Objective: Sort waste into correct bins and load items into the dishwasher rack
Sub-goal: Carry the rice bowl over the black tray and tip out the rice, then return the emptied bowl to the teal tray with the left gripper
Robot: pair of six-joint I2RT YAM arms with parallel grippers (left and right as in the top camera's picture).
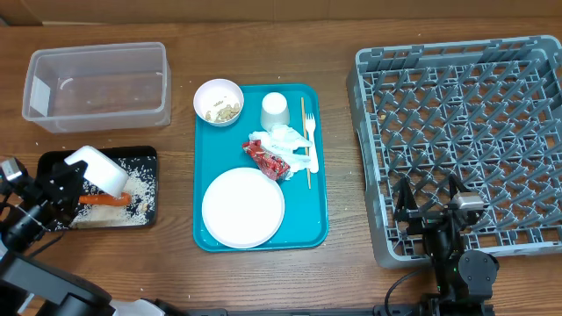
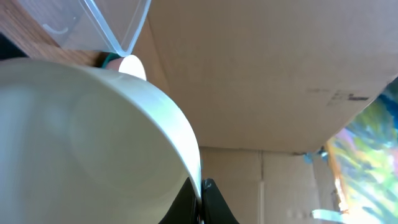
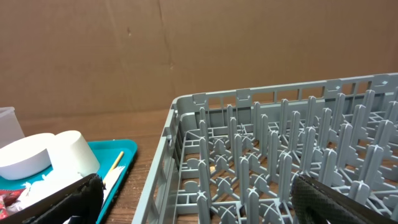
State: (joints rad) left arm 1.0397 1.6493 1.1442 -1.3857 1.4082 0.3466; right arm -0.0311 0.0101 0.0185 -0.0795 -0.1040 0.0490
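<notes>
The left fingers (image 2: 208, 205) are closed on the rim of a white bowl (image 1: 99, 169), which hangs tipped on its side over a black tray (image 1: 147, 158) at the bench's (image 1: 342, 263) near left. Rice (image 1: 132, 189) is scattered in that tray around an orange piece (image 1: 104, 200). Behind it stands a clear plastic bin (image 1: 97, 85).

The right fingers (image 3: 62, 199) are spread wide and grip nothing. They hover over the near left corner of the grey dishwasher rack (image 1: 457, 132), which fills the bench's right side.

Between the two arms lies a teal tray (image 1: 320, 158). On it, a white plate (image 1: 243, 207) sits at the near end. A red wrapper (image 1: 268, 159) and a crumpled napkin (image 1: 285, 140) are just beyond the plate. A white plastic fork (image 1: 311, 140) and a wooden stick (image 1: 305, 132) lie along the right edge. An upturned paper cup (image 1: 275, 111) stands at the far end. A small bowl (image 1: 218, 101) holding food scraps overlaps the tray's far left corner.
</notes>
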